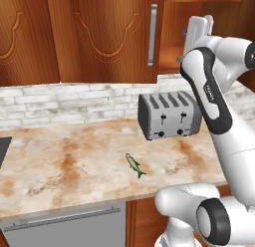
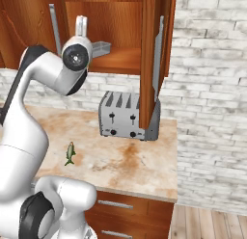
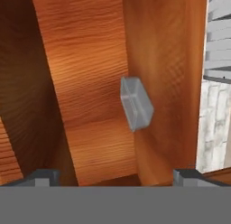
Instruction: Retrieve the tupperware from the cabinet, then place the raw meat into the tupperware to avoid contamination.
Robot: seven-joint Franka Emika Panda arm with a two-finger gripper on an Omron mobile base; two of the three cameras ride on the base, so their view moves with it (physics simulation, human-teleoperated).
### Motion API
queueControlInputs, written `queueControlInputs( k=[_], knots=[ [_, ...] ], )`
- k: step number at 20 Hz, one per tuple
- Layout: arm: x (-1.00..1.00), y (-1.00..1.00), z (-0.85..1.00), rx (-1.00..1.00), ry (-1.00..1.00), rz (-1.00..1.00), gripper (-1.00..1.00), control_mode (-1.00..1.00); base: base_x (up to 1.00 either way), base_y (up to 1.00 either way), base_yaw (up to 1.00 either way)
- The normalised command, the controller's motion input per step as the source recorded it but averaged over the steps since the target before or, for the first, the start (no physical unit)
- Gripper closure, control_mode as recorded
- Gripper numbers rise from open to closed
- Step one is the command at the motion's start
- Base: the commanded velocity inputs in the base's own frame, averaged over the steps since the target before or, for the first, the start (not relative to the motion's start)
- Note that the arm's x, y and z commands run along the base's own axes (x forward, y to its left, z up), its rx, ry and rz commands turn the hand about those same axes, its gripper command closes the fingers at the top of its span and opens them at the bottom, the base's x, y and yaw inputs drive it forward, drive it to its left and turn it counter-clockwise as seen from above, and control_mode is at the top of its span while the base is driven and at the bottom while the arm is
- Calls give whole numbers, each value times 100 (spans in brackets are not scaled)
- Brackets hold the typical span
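The reddish-brown cabinet hangs above the counter, its right door swung open and seen edge-on. My gripper points into the open compartment from just outside. In the hand view, the tupperware, a small translucent grey tub, rests against the wooden inside ahead of my gripper. The gripper is open, its fingertips wide apart with nothing between them. The raw meat, a tiny grey-green fish, lies on the counter in front of the toaster, also seen in the right base view.
A silver four-slot toaster stands on the marble counter under the open door, whose lower edge hangs just in front of it. A grey appliance front sits below the counter. A white brick wall bounds the right.
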Motion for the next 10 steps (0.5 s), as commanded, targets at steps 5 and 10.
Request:
queueControlInputs(
  k=[5, 10],
  knots=[
    [14, 3, 0, 4, 0, 16, -100, -100, 0, 0, 0],
    [6, 15, 0, 0, -1, 12, -100, -100, 0, 0, 0]
  ],
)
